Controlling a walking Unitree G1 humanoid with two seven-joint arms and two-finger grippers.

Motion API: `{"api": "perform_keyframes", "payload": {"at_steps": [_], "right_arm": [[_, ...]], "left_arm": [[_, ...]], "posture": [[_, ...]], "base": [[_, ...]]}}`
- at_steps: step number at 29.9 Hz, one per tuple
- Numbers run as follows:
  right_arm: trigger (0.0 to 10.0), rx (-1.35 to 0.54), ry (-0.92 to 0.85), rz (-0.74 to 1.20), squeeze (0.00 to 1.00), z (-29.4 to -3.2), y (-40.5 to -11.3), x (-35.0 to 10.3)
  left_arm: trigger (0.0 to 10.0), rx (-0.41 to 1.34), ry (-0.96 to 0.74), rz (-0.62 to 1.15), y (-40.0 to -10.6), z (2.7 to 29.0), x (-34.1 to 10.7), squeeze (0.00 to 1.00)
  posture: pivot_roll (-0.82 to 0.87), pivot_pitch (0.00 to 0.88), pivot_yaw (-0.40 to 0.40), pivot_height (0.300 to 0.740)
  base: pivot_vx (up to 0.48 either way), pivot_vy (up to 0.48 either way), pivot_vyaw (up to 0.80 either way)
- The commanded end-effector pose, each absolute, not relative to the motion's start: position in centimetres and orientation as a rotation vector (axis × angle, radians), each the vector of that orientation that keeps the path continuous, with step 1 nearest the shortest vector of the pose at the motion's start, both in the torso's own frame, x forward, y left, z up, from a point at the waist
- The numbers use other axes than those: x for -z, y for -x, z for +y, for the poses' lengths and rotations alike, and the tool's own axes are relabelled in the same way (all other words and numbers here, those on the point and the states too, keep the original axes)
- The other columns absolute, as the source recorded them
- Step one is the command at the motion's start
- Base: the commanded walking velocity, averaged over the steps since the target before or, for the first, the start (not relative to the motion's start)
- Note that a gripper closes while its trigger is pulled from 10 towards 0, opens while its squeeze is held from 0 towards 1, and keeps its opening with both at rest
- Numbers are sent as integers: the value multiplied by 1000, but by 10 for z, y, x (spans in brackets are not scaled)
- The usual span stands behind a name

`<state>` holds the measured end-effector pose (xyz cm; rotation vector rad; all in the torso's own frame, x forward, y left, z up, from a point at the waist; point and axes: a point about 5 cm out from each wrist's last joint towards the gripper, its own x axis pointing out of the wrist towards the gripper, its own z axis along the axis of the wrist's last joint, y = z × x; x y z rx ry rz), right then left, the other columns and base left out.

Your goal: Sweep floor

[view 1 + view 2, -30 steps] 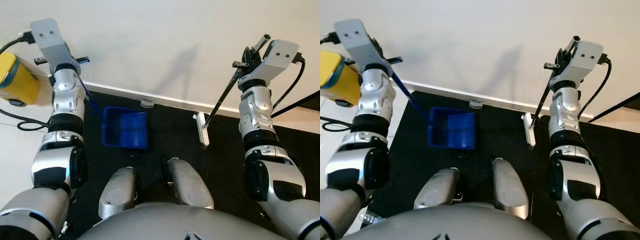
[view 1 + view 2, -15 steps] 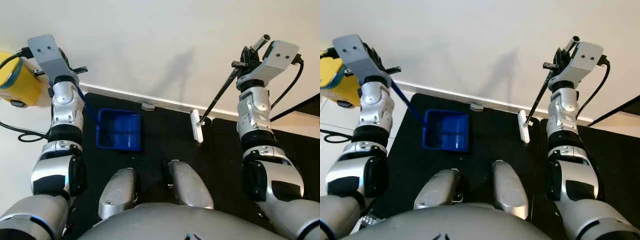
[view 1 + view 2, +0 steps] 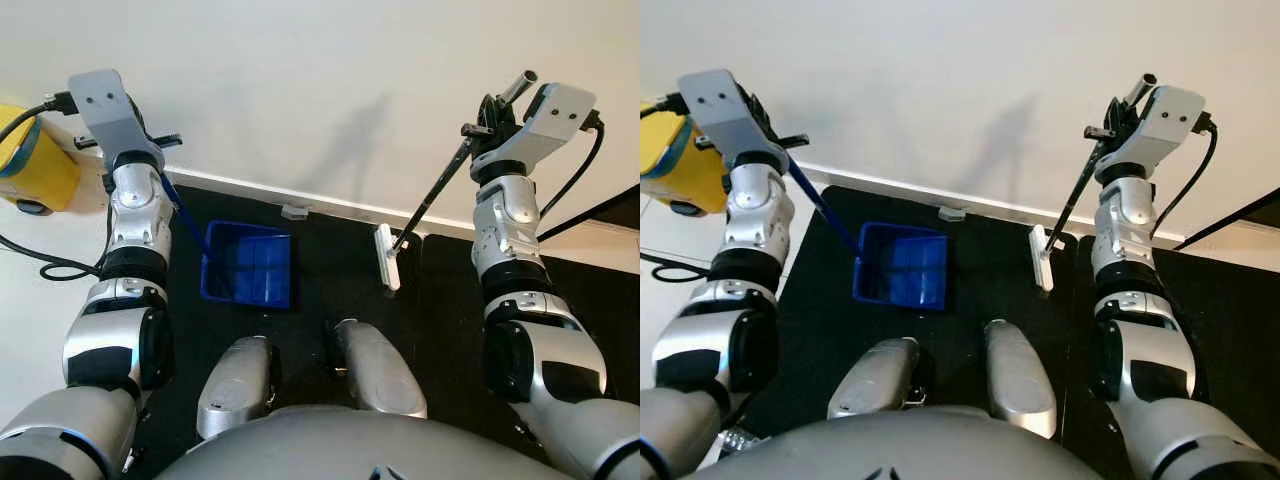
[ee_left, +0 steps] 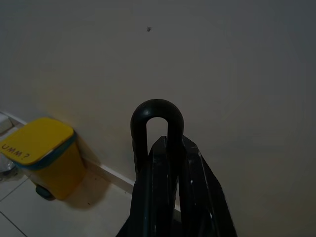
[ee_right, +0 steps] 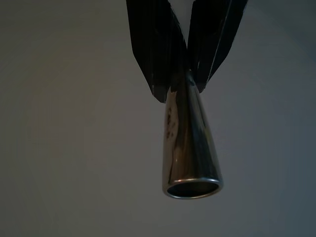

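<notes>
A blue dustpan [image 3: 247, 267] rests on the black mat [image 3: 320, 270] ahead of my feet, its long blue handle [image 3: 180, 208] rising to my left gripper [image 3: 150, 142], which is shut on it. In the left wrist view the handle's looped end [image 4: 157, 121] pokes out past the closed fingers. My right gripper [image 3: 480, 125] is raised at the right and shut on the broom's metal pole [image 3: 430, 195]. The pole slants down to the white broom head [image 3: 385, 256] on the mat. The pole's hollow end [image 5: 191, 153] shows between the fingers in the right wrist view.
A yellow bin [image 3: 32, 160] stands at the far left by the white wall and baseboard [image 3: 330, 205]. A small grey piece [image 3: 294, 211] lies at the mat's far edge. A black cable [image 3: 40, 255] trails on the pale floor. My two feet [image 3: 310, 375] stand on the mat.
The dustpan has shifted slightly right and nearer. The broom head has slid a little left and nearer on the mat. Both grippers keep their hold.
</notes>
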<state>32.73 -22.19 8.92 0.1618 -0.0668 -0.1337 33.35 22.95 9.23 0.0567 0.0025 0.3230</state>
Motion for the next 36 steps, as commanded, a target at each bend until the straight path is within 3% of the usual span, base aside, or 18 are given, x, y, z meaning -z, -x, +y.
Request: {"api": "perform_keyframes", "payload": {"at_steps": [1,8,33,36], "right_arm": [[10000,140,-168,-117,0,-225,-330,-99],[10000,144,-162,-116,0,-228,-331,-99],[10000,137,-153,-116,0,-227,-333,-101],[10000,138,-152,-115,0,-227,-333,-100]], "left_arm": [[10000,-335,-87,-50,-338,237,-105,0],[10000,-343,-106,-64,-338,240,-107,0],[10000,-366,-123,-75,-338,250,-111,0],[10000,-358,-126,-77,-339,250,-111,0]], "posture": [[94,0,-47,740],[94,0,-48,740],[106,0,-46,740],[105,0,-43,740]], "base": [[0,0,0],[153,0,0],[480,0,0],[0,0,0]]}}
